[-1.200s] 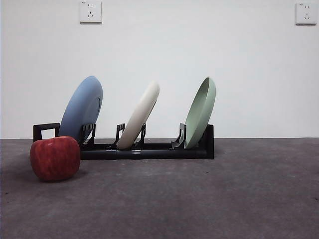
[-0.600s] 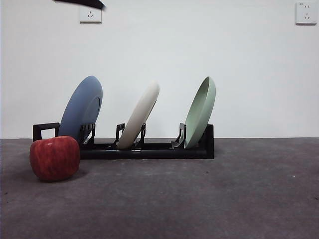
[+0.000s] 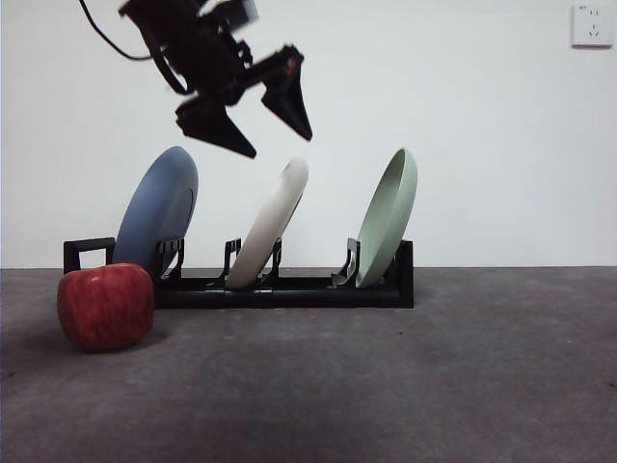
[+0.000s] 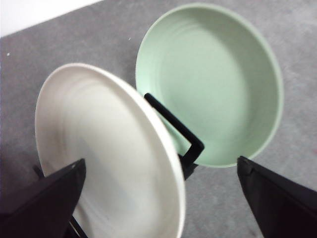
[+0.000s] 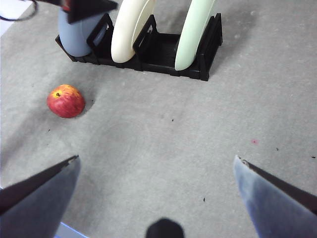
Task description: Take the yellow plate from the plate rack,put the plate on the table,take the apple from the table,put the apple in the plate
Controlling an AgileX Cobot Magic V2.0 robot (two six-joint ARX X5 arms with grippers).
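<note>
Swung down since a second ago, left claw (image 3: 258, 123) gaping just above yellow plate (image 3: 270, 224); reaching step, next straddle its rim.

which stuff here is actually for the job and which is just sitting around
For the job:
- yellow plate, in the rack's middle slot
- rack
- apple, on the table
- left tool, open above the yellow plate

Just there:
- blue plate
- green plate
- right tool, open, waiting

low front view, two wrist views (rack (image 3: 289, 289) shared)
</note>
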